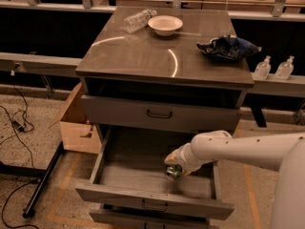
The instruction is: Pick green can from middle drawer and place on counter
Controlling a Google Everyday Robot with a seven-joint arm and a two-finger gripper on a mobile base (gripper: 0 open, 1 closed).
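Note:
The middle drawer point(143, 178) is pulled open, with a flat grey tray. My gripper point(175, 165) is over the right part of the drawer and is shut on the green can point(173, 171), holding it a little above the tray. The white arm comes in from the lower right. The counter point(152, 56) is the glossy dark slab on top of the cabinet, above the closed top drawer point(159, 113).
On the counter stand a white bowl point(165, 24), a clear plastic bottle point(137, 19) lying at the back, and a dark blue snack bag point(228, 46) at the right. A cardboard box point(76, 123) sits left of the cabinet. Two small bottles point(272, 68) stand on the right ledge.

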